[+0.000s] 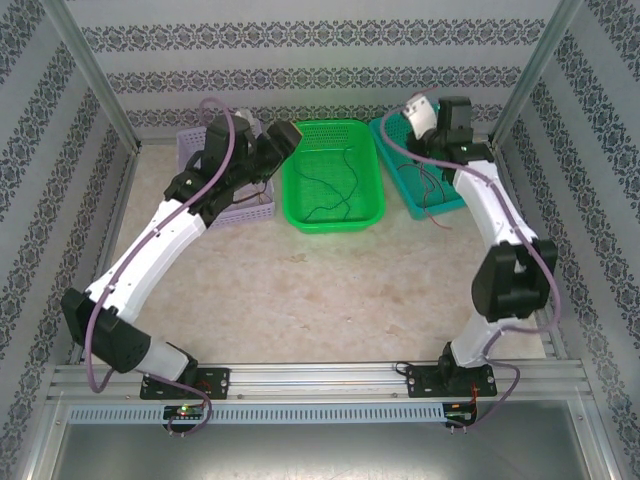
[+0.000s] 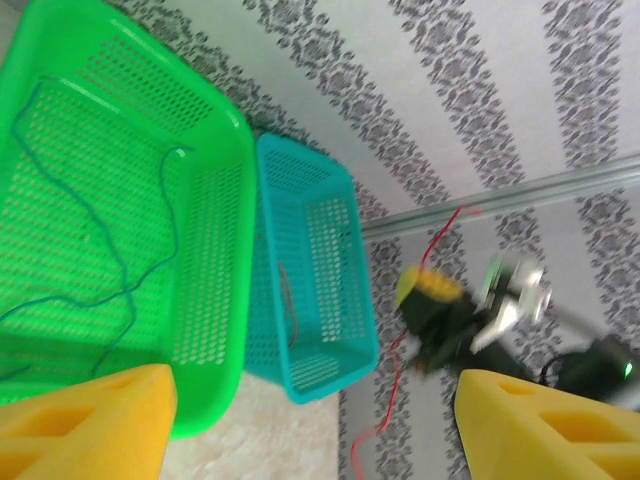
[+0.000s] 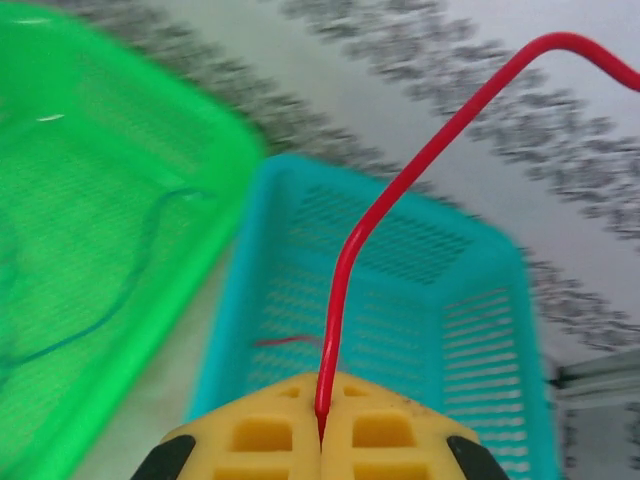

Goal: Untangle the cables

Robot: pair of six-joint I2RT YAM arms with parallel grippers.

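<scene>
A thin red cable [image 3: 345, 260] rises from between my right gripper's [image 3: 322, 425] yellow pads, which are shut on it above the teal basket [image 3: 480, 330]. In the top view that gripper [image 1: 420, 112] hovers over the teal basket [image 1: 405, 180] at the back right. From the left wrist view the red cable [image 2: 394, 369] hangs below the right gripper [image 2: 440, 300]. My left gripper [image 2: 315, 385] stands wide open and holds nothing, between the purple and green baskets [image 1: 285, 138]. A thin dark cable [image 1: 335, 190] lies loose in the green basket [image 1: 330, 222].
A purple basket [image 1: 245, 212] sits at the back left under my left arm. The three baskets line the rear wall. Metal frame posts rise at both back corners. The beige tabletop [image 1: 330, 300] stretches in front of the baskets.
</scene>
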